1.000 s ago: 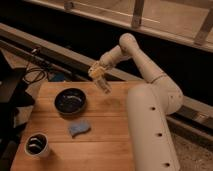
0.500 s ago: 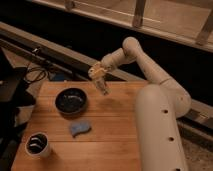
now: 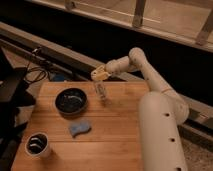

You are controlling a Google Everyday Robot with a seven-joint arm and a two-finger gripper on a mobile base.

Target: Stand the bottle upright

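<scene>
The white arm [image 3: 150, 75] reaches out from the robot's thick pale body [image 3: 159, 135] on the right side of the wooden table [image 3: 115, 140] and bends back toward the table's far edge. At its end the gripper [image 3: 100, 76] hangs just over that far edge, a little right of the table's middle, pointing down and to the left. The bottle [image 3: 102, 91] sits directly under it, a slim pale thing with a dark label, close to upright but leaning slightly, its top end up at the gripper and its bottom end at or just above the wood. The top of the bottle appears to be between the fingers, so the claw looks closed around it, though I cannot make out the fingers well enough to say how tightly. Whether the bottle's base is actually touching the table I cannot tell from here. Just left of the bottle, near but apart from it, is a dark round bowl [image 3: 71, 100] standing on the table. Nearer the front, below the bowl, a small blue sponge [image 3: 79, 128] lies flat on the wood. At the front left corner stands a cup [image 3: 38, 145] with a dark inside. Off the table's left edge is some dark equipment [image 3: 12, 95] with black cables [image 3: 35, 75] looping behind it. Beyond the table runs a dark ledge with a metal railing [image 3: 140, 15] above.
</scene>
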